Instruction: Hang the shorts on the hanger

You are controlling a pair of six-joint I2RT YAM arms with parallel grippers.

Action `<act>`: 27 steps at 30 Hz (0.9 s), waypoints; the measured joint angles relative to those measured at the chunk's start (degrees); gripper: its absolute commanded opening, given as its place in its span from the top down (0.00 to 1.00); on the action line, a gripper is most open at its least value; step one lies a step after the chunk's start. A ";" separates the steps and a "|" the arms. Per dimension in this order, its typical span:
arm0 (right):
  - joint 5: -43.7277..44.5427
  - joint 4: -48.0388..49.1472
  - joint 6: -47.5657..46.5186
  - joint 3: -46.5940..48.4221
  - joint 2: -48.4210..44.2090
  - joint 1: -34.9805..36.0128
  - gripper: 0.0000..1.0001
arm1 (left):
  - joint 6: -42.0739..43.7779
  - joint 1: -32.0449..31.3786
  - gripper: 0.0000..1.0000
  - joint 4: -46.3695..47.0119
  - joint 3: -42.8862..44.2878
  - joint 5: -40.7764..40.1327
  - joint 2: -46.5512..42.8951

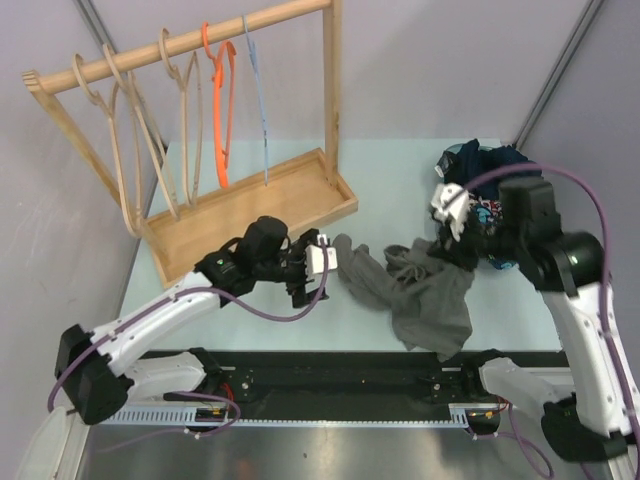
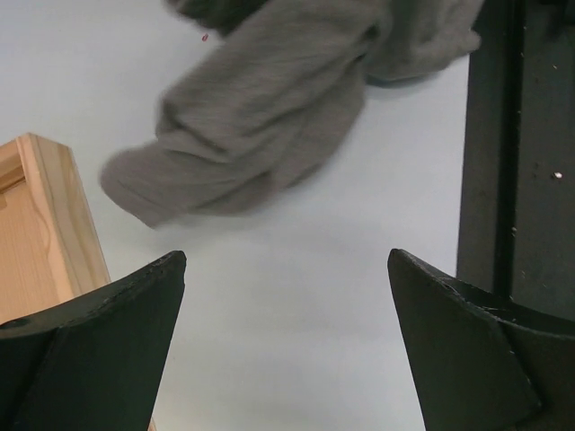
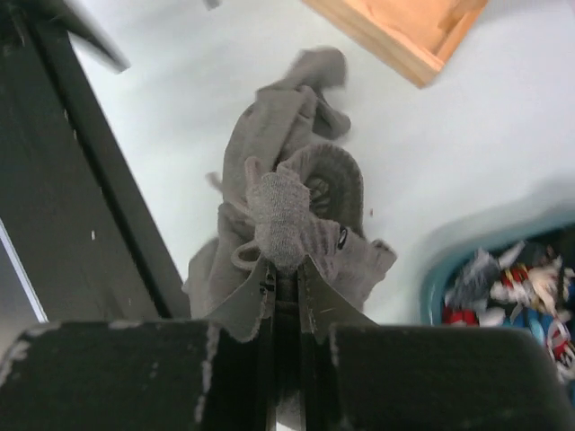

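Right end effector point(image 3: 286, 269): pinching the shorts point(image 3: 292, 193) by a fold, so cloth trails ahead on the tabletop point(image 3: 467, 162).
Left end effector point(image 2: 286, 260): spread, a shorts leg just ahead, likely for a second grip.
Hanger point(image 1: 258, 100): hung well beyond it.

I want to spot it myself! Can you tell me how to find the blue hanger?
Find the wooden rack at the back left, with hangers on its top bar. The blue hanger is the last one on the right, nearest the tall post. It is skinny and pale blue, unlike the orange hanger beside it and the thick wooden hangers.
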 measured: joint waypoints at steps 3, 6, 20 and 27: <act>1.46 -4.68 -3.96 -3.17 -8.41 0.02 1.00 | -0.44 -0.02 0.02 5.40 0.20 0.85 5.14; 3.08 -7.45 -6.21 -6.10 -12.66 0.02 1.00 | -0.48 -0.15 0.00 9.77 1.73 1.57 11.15; 5.31 -8.20 -7.82 -7.02 -21.24 0.02 1.00 | 0.04 -4.63 0.00 23.56 14.51 15.37 35.12; 4.98 -7.96 -10.23 -7.02 -23.12 0.02 1.00 | 0.13 -8.79 0.00 30.58 22.84 21.14 44.28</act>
